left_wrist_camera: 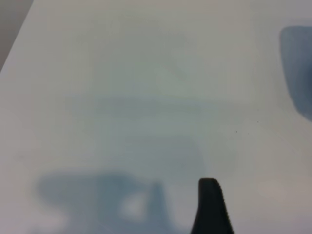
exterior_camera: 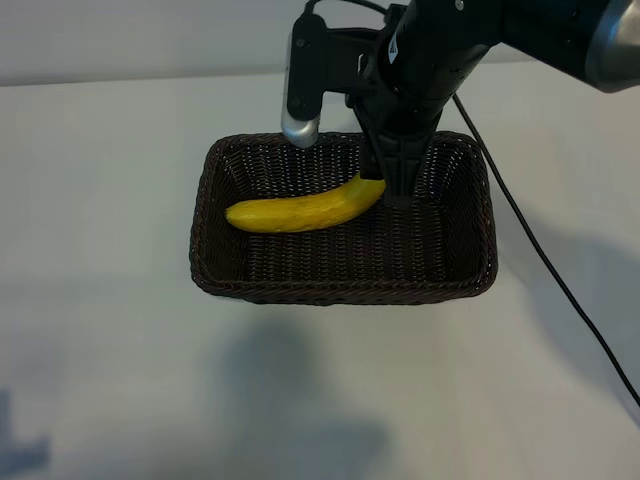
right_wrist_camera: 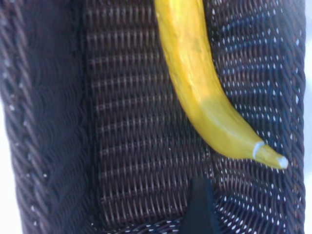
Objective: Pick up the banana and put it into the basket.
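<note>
The banana (exterior_camera: 305,210) is lying flat on the woven floor of the basket (exterior_camera: 215,262), stretching from the basket's left half toward the right, with its curve bowing toward the near rim in the exterior view. The right gripper (exterior_camera: 396,185) is hanging over the basket's far right part, pointing steeply down, its dark fingers hovering just at the banana's right end; from outside I cannot tell whether they are touching the fruit. Through the right wrist view the banana (right_wrist_camera: 202,87) is resting by itself on the wicker, its pale stem tip near the basket wall (right_wrist_camera: 39,146), and only one dark fingertip (right_wrist_camera: 200,209) is poking into the picture beside it, apart from the fruit, so the jaws are standing apart and gripping nothing. The basket is sitting on the white table (exterior_camera: 100,380), and a black cable (exterior_camera: 545,260) is trailing from the right arm across the table on the right side. The left gripper is showing only as a single dark fingertip (left_wrist_camera: 210,207) in its own wrist view, pointing over bare white table (left_wrist_camera: 122,97); its jaws are spread wide with nothing between them.
</note>
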